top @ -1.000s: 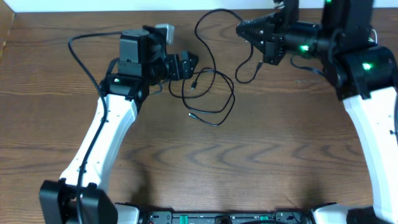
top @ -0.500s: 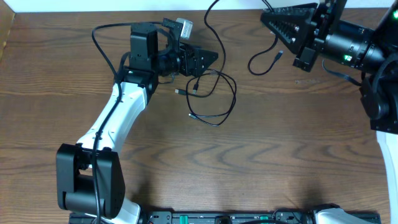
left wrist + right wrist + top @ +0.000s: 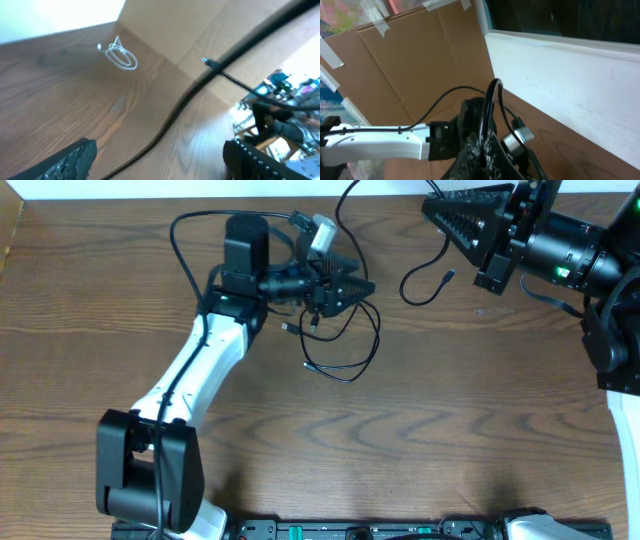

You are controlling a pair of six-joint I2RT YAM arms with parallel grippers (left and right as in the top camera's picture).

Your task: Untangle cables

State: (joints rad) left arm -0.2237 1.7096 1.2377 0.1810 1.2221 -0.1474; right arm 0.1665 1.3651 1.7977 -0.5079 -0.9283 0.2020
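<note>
Left gripper (image 3: 362, 287) spread open, poised over the upper edge of the black cables (image 3: 345, 345), whose loops trail toward lower centre. Right gripper (image 3: 432, 208), upper right, appears clamped on one of them; left arm nearer

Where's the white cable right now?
Left wrist view: the white cable lies coiled on the table, upper left, near the cardboard wall; not seen overhead.

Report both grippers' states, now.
Left gripper: open, clamping nothing.
Right gripper: closed on a black cable.
</note>
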